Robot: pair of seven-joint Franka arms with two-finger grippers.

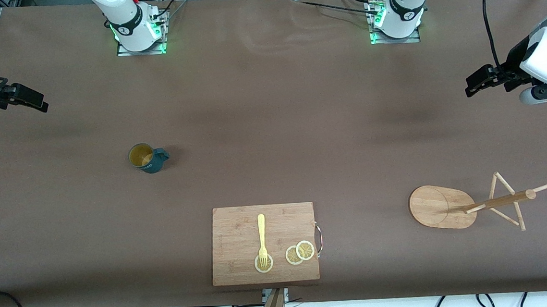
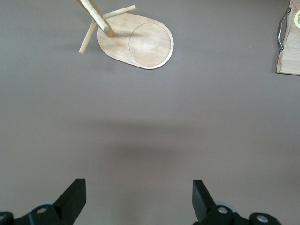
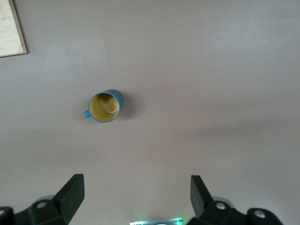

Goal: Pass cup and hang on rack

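The dark teal cup (image 1: 147, 157) stands upright on the brown table toward the right arm's end, its yellowish inside showing. It also shows in the right wrist view (image 3: 105, 107). The wooden rack (image 1: 443, 206) stands toward the left arm's end, nearer the front camera, with its pole and pegs (image 1: 498, 201) bare. Its oval base shows in the left wrist view (image 2: 140, 40). My right gripper (image 1: 39, 103) is open and empty, up over the table's edge at the right arm's end (image 3: 136, 185). My left gripper (image 1: 472, 86) is open and empty, up over the left arm's end (image 2: 138, 187).
A rectangular cutting board (image 1: 241, 242) with a metal handle lies near the table's front edge, midway between the cup and the rack. A yellow fork (image 1: 262, 236) and lemon slices (image 1: 299, 253) lie on it. Its corner shows in both wrist views.
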